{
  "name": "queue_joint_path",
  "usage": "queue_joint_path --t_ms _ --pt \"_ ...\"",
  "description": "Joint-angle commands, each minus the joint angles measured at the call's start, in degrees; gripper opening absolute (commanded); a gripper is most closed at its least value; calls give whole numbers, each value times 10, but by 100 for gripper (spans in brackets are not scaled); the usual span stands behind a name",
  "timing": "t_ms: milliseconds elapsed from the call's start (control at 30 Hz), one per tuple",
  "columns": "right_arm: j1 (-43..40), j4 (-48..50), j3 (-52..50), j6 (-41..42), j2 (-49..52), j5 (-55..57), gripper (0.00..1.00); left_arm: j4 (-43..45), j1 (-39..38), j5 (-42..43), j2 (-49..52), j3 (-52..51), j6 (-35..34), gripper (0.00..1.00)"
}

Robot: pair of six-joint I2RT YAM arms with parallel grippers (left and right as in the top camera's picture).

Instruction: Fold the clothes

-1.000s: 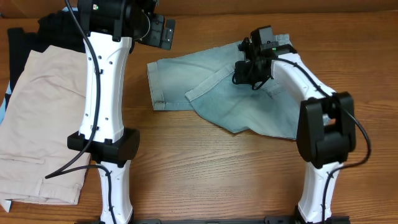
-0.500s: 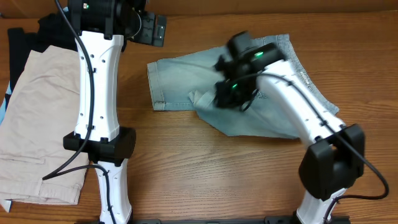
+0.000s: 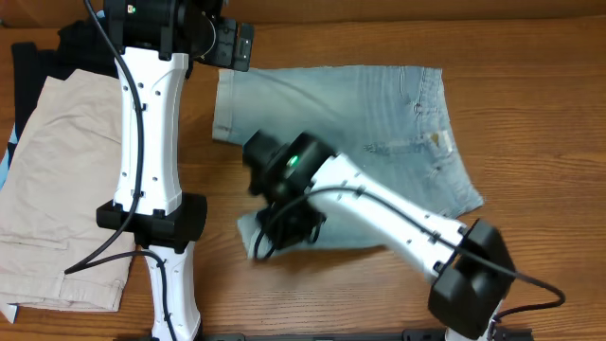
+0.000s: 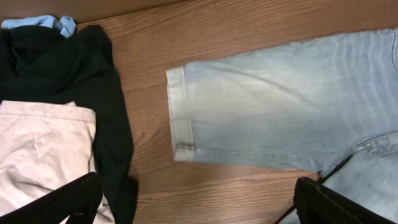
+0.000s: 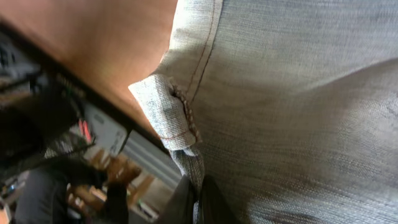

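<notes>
Denim shorts (image 3: 360,95): light blue and faded, spread mostly flat over the far middle of the worktop (image 3: 540,142), waist end toward the right edge.
Far leg: runs along the far edge toward the far-left corner; its hemmed cuff (image 4: 182,112) lies flat on the wood.
Near leg: reaches toward the near edge and ends bunched beneath the right gripper, close to the middle of the worktop.
Right gripper (image 5: 198,198): narrow, pinching a folded bit of stitched hem of the denim shorts; cloth fills most of its wrist view.
Right arm (image 3: 398,223): stretches from the near-right corner diagonally to the middle of the worktop, crossing over the near leg.
Left gripper (image 4: 196,186): wide apart and holding nothing, poised by the far edge above bare wood just beside the cuff.
Left arm (image 3: 147,123): stands upright toward the left edge.
Khaki shorts (image 3: 57,170): beige, lying along the left edge.
Black garment (image 4: 74,68): at the far-left corner, partly under the khaki shorts, with bare wood between it and the cuff.
Blue cloth (image 4: 43,23): 1 small pale scrap showing beyond the black garment.
</notes>
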Motion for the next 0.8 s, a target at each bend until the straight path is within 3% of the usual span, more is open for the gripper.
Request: queue_joint_path --t_ms 0,67,100,133,367,533,767 --pt "46 -9 5 53 -23 -14 17 1 3 -5 -1 3 -8 100" --pt "70 -15 5 56 -23 -14 58 2 3 -5 -1 3 -8 100" --pt "80 -15 5 59 -23 -13 72 3 3 -6 -1 3 -7 100" --pt "86 -15 5 67 -23 -7 76 3 3 -6 -1 3 -4 100" --pt "30 -22 6 114 -50 85 79 -12 3 14 0 2 7 100" --pt "-113 -21 6 120 -114 142 82 -12 1 115 0 -47 33 100" --pt "-337 -27 6 40 -201 114 87 -12 -13 145 -12 -160 35 100"
